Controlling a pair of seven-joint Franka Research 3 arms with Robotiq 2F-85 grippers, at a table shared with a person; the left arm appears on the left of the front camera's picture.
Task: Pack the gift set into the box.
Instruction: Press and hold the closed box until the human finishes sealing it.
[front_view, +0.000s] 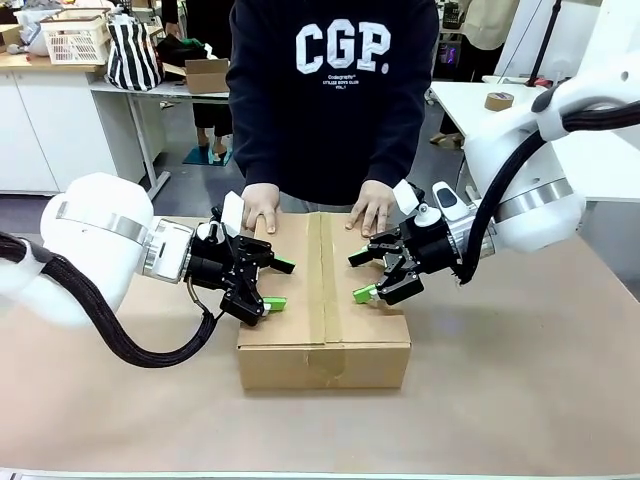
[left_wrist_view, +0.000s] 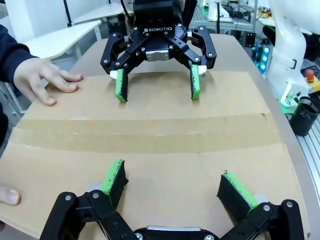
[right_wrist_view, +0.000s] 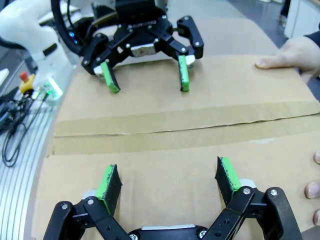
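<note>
Your box sits closed and taped at mid-table; the left gripper and right gripper face each other over its top, both spread wide, holding nothing; a person's hands rest on its far edge.

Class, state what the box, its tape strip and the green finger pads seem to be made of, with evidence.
Box: brown cardboard, going by its matte surface and sharp folded edges. Tape strip: probably paper tape, a flat band in a slightly different brown from the card. Green pads: likely rubber or foam with a matte finish; cannot say which.
</note>
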